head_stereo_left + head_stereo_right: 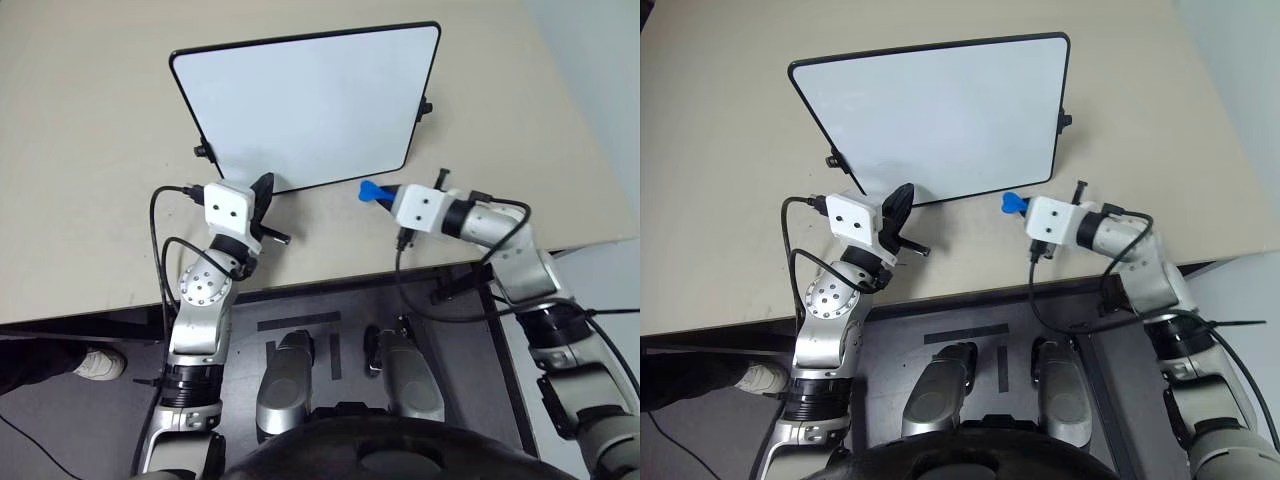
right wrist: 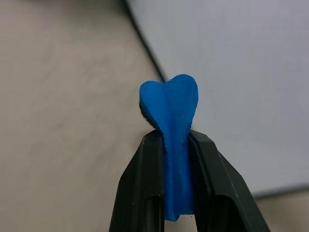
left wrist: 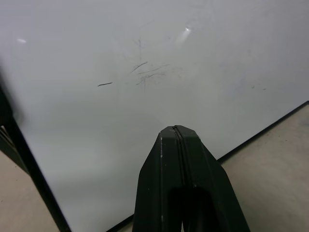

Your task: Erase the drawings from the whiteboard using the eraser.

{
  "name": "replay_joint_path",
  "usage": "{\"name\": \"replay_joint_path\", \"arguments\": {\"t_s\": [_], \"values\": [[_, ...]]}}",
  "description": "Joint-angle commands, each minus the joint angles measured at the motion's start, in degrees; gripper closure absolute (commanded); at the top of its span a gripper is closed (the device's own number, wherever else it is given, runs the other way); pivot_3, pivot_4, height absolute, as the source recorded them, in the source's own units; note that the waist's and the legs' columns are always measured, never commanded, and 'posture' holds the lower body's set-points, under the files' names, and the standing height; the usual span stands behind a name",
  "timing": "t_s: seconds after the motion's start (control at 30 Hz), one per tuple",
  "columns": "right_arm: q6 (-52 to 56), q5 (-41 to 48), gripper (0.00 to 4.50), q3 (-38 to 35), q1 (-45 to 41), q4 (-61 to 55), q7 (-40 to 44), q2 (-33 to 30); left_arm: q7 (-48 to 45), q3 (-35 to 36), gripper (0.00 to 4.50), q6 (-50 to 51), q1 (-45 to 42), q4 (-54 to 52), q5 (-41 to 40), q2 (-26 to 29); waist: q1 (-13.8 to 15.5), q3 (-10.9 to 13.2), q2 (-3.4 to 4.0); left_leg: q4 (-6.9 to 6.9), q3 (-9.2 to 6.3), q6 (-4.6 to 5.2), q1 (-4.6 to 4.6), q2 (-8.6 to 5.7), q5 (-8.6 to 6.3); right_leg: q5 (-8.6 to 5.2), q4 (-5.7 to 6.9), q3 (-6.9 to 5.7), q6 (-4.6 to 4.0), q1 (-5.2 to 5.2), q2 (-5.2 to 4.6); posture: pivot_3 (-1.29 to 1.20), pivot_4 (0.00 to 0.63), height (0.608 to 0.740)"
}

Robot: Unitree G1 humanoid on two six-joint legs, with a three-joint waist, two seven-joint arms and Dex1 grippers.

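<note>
Whiteboard [image 1: 310, 105] standing tilted on beige table [image 1: 90, 170], black frame, small knobs at both sides; face reads blank white in head views, no red drawings to be made out. In left wrist view only faint thin scratch-like marks [image 3: 145, 72] on the white, too slight to call ink or scuffs.

Going left to right:
- left gripper [image 1: 262, 192] at board's lower left corner, tips just at bottom frame; fingers [image 3: 166, 164] pressed together w/ nothing between. Whether touching the frame or just beside it, can't tell
- board in middle, bottom edge resting on table
- eraser [image 1: 371, 190], bright blue, sticking out of right gripper [image 1: 385, 193]; pinched at its narrow waist between both fingers [image 2: 140, 183], flared end poking fwd. Sits just off board's lower right corner, apart from the white surface, over table

Step in hand, by judgement: wiping looks done or nearly so, since no squiggle left visible; eraser off the board

Next move calls for: checking face for leftover marks; if those faint lines are ink, bringing flared end back flat onto that patch w/ light press & short strokes while left side steadies frame. Otherwise setting eraser down on table, clear of board
</note>
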Motion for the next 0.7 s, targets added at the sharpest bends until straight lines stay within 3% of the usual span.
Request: {"name": "replay_joint_path", "arguments": {"t_s": [0.03,0.1,0.37,0.7], "values": [[2.33,3.18,3.78,-2.32,1.59,-2.87,1.3,-0.63,-0.58,0.11,4.5,-0.75,-0.13,-1.27,-0.62,0.28,-0.05,0.0,0.0,0.0,0.01,0.0,0.01,0.0,0.01,-0.11,0.0,0.01,0.19,0.0,0.01,0.0,0.15,0.74],[3.43,3.51,3.19,-2.51,1.76,-2.64,1.04,-0.47,-0.82,0.17,4.5,-0.57,-0.24,-1.32,-0.72,0.48,-0.27,0.0,0.0,0.0,0.02,0.07,0.03,0.0,0.08,-0.32,0.02,0.03,0.52,0.01,0.02,0.0,0.15,0.74],[4.97,4.41,0.35,-3.06,1.92,-5.65,-0.18,0.14,-1.81,1.59,4.5,-0.03,-0.42,-1.26,-1.64,2.08,-0.32,0.0,0.0,0.01,0.05,0.13,0.05,0.09,0.16,-0.32,0.02,0.05,0.53,0.04,0.09,0.0,0.15,0.74],[9.11,11.94,0.35,-11.4,6.11,-10.55,-0.3,-1.29,-2.06,1.08,4.5,1.34,1.4,-4.04,-1.8,3.09,-0.08,-0.01,-0.02,0.01,0.06,0.23,0.03,0.05,0.11,-0.38,-0.01,0.12,0.59,0.08,0.11,0.0,0.15,0.74]]}}
